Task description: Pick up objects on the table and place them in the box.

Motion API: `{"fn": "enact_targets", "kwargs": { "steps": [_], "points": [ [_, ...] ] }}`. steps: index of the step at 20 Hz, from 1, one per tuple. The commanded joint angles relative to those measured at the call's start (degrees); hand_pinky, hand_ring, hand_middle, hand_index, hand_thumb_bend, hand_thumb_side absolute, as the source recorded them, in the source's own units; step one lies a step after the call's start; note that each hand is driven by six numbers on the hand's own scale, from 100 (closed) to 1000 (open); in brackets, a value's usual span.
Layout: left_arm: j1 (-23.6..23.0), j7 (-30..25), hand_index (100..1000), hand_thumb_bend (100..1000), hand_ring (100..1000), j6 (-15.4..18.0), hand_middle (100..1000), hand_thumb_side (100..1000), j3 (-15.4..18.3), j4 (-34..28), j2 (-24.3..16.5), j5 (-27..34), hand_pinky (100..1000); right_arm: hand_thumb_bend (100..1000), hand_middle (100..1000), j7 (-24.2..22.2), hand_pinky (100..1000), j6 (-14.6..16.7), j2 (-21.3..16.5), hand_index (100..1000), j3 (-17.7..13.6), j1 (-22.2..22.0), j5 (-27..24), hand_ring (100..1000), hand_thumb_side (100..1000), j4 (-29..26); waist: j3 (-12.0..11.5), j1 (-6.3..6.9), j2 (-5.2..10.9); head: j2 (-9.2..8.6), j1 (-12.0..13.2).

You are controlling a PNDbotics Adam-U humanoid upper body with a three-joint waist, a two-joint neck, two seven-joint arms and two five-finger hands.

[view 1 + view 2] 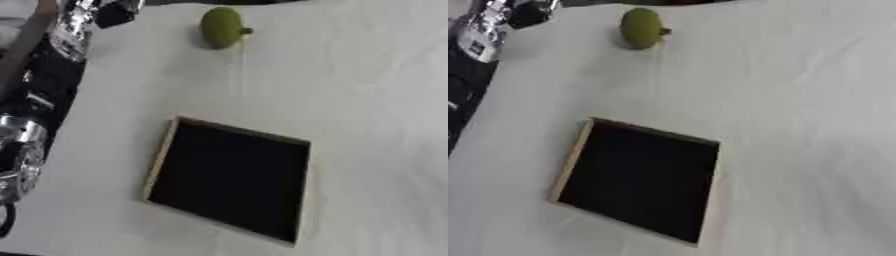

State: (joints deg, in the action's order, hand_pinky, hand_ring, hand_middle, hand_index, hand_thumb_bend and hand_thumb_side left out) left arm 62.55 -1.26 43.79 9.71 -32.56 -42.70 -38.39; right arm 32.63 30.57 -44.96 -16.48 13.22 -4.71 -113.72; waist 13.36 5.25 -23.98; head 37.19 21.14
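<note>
Green, the fruit (222, 27) lies on the table (367, 100), well beyond our box (229, 180). We cannot tell our left hand's state.

green fruit (640, 28), well apart from box (569, 160)

A white cloth (367, 100) covers the table (faint creases run across it), with the fruit and the box on it.

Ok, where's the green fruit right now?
The green fruit lies on the white table near its far edge, top centre of the left eye view, well apart from the box and beyond its far side, with the left arm off to its left.
</note>
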Motion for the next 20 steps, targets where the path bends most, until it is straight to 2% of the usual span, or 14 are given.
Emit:
{"fn": "enact_targets", "kwargs": {
  "steps": [1,7,10,14,20],
  "points": [
    [0.7,-3.3,948,100,904,0.8,950,444,-0.2,0.4,-1.5,-4.3,937,100,732,-0.4,838,-0.2,-1.2,804,-0.2,0.6,-0.8,809,218,-0.9,-0.1,-0.18,1.20,-0.16,0.3],
    [0.5,-10.3,961,100,925,0.6,947,483,0.2,1.9,-1.9,-8.8,958,100,731,-0.6,838,-0.7,-1.0,804,-0.3,0.3,-1.1,809,221,-0.9,-0.3,-0.28,1.60,-0.02,0.4],
    [0.3,-12.3,963,100,933,-0.2,949,448,0.5,2.3,-1.9,-9.5,965,100,731,-0.6,838,-1.0,-0.8,803,-0.3,0.1,-1.2,810,226,-0.9,-0.3,-0.29,1.82,-0.10,0.6],
    [0.3,-14.4,969,100,947,0.0,957,350,0.4,2.1,-1.8,-10.5,980,100,731,-0.5,838,-1.5,-0.6,803,-0.4,-0.1,-1.4,811,231,-0.9,-0.4,-0.31,1.96,-0.26,0.8],
    [0.7,-17.1,966,100,943,1.1,962,345,0.5,1.0,-1.3,-9.2,983,100,731,-0.4,838,-1.9,-0.3,803,-0.5,-0.4,-1.5,812,236,-0.9,-0.3,-0.34,2.05,-0.45,1.1]
  ]
}}
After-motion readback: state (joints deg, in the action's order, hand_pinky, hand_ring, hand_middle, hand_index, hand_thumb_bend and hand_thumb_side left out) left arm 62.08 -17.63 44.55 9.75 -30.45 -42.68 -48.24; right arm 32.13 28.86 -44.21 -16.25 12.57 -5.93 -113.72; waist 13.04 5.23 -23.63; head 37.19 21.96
